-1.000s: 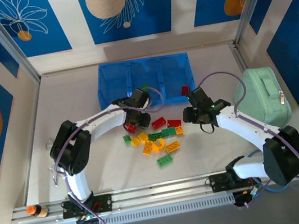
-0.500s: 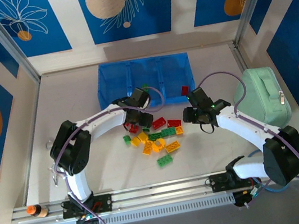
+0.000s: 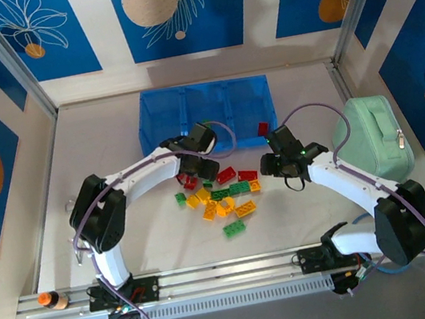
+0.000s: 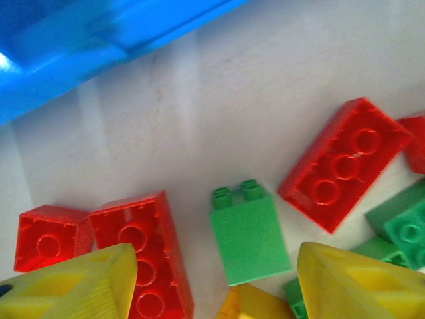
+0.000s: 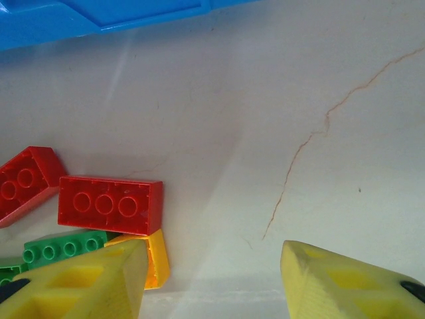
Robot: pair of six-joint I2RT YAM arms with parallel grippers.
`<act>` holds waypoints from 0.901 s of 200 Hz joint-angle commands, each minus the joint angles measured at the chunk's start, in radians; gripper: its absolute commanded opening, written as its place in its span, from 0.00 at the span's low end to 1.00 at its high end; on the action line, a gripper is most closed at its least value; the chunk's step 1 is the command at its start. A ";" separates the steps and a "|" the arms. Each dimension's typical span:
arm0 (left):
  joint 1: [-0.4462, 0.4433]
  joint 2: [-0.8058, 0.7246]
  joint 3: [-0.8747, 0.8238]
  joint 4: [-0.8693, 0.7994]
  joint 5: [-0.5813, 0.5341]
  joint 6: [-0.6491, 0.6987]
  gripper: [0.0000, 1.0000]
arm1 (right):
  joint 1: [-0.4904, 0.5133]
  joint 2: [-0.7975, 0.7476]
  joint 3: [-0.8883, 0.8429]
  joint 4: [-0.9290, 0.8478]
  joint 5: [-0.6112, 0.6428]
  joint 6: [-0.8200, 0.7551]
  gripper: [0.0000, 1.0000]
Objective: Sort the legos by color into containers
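Between the wide-open left gripper's (image 4: 214, 266) fingers lies a green lego (image 4: 249, 242), a red lego (image 4: 143, 252) crowding one finger; lower straight and pinch the green alone, I'd say. The right gripper (image 5: 212, 256), wide and empty too, has a long red lego (image 5: 109, 205) beside one finger, bin (image 5: 99, 13) ahead

Bare table (image 4: 199, 113) between legos (image 4: 249, 236) and bin (image 4: 60, 46)

**Colours on the table**

Legos (image 3: 220, 195), mid-table: red, green, yellow-orange. Bin (image 3: 151, 129) at the far edge: translucent blue. Pouch (image 3: 371, 138) by the right edge: mint green. Table (image 3: 113, 143) off-white, one thin brownish line (image 5: 312, 136). Left gripper (image 4: 216, 259) and right gripper (image 5: 214, 252): yellow fingers. Arms (image 3: 142, 175) white, black joints. Walls (image 3: 181, 11): blue panels, white leaf outlines, tan and orange discs.
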 commanded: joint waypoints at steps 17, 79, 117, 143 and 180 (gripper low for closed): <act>-0.026 0.010 0.055 -0.044 0.030 -0.011 0.55 | 0.008 -0.017 -0.008 0.004 -0.014 0.021 0.55; -0.036 0.076 0.065 -0.044 0.027 -0.032 0.55 | 0.009 -0.023 -0.017 0.001 -0.009 0.020 0.55; -0.034 0.119 0.080 -0.056 0.011 -0.040 0.55 | 0.008 -0.025 -0.021 0.001 -0.008 0.018 0.55; -0.034 0.133 0.078 -0.058 0.003 -0.042 0.55 | 0.005 -0.028 -0.021 0.001 -0.007 0.016 0.55; -0.035 0.157 0.078 -0.061 -0.003 -0.040 0.53 | 0.002 -0.023 -0.020 0.006 -0.011 0.014 0.55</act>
